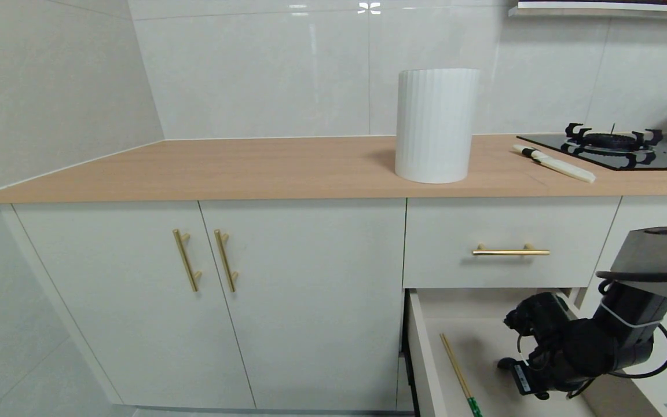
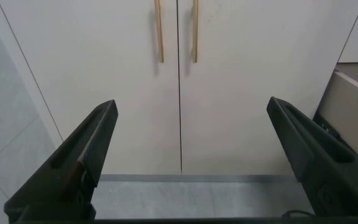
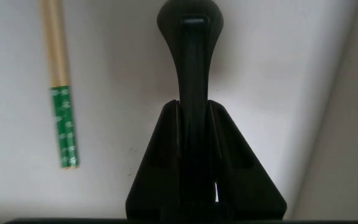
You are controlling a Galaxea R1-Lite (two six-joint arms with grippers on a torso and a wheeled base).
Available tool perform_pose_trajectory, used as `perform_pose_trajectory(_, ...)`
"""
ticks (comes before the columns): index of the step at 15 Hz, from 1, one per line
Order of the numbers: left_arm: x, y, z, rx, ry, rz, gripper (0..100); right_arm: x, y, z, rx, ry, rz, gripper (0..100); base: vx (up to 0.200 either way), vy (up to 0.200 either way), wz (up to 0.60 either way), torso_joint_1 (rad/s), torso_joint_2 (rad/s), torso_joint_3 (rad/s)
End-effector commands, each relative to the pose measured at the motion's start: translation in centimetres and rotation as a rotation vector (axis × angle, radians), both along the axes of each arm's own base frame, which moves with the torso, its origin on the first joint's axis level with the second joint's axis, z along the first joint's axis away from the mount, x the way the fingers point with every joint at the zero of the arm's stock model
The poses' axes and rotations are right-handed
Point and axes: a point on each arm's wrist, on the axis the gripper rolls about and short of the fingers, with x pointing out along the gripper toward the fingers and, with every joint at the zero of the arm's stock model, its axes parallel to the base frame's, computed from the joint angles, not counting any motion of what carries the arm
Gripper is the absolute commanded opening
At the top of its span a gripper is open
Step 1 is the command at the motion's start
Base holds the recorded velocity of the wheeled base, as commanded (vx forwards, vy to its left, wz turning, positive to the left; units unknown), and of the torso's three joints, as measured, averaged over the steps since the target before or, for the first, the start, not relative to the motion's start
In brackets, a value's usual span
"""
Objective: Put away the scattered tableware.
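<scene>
The right claw point(image 3: 191, 112) is clamped on a black plastic utensil with a rounded end point(image 3: 190, 31), held low inside the open white drawer point(image 1: 423, 353). A pair of bamboo chopsticks with green tips point(image 3: 59, 93) lies on the drawer floor beside the utensil, not touching it. The left claw point(image 2: 191, 149) is spread wide, empty, facing the white cabinet doors point(image 2: 241, 74). A white ribbed cylindrical holder point(image 1: 436, 124) stands upright on the wooden table point(image 1: 252, 168).

- white ribbed canister point(image 1: 436, 124) upright on wooden counter point(image 1: 252, 168)
- cream-handled utensil point(image 1: 553, 163) lying beside hob point(image 1: 611, 147)
- chopsticks point(image 1: 460, 373) in open drawer point(image 1: 423, 347), near right gripper point(image 1: 523, 372) clamped on black utensil point(image 1: 506, 364)
</scene>
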Motion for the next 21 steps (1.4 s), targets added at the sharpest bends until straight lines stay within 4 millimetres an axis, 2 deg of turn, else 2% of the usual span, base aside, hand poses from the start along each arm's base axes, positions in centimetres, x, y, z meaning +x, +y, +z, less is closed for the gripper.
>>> perform_pose_trajectory(1,0.0,0.0,0.0,-0.001,0.0,0.0,100,-0.04,0.06,-0.38,-0.002,0.011,0.002,0,0.0,0.0,0.0,0.0,0.0,0.0)
perform_pose_trajectory(11,0.0,0.0,0.0,0.001,0.0,0.0,100,-0.08,0.05,-0.4,-0.004,0.013,0.001,0,0.0,0.0,0.0,0.0,0.0,0.0)
perform_pose_trajectory(12,0.0,0.0,0.0,0.001,0.0,0.0,100,-0.08,0.05,-0.35,-0.004,0.011,0.001,100,0.0,0.0,0.0,0.0,0.0,0.0)
perform_pose_trajectory(19,0.0,0.0,0.0,-0.001,0.0,0.0,100,-0.12,0.05,-0.36,-0.002,0.013,0.0,100,0.0,0.0,0.0,0.0,0.0,0.0)
perform_pose_trajectory(21,0.0,0.0,0.0,0.001,0.0,0.0,100,-0.48,-0.08,0.24,-0.008,0.004,-0.003,100,0.0,0.0,0.0,0.0,0.0,0.0)
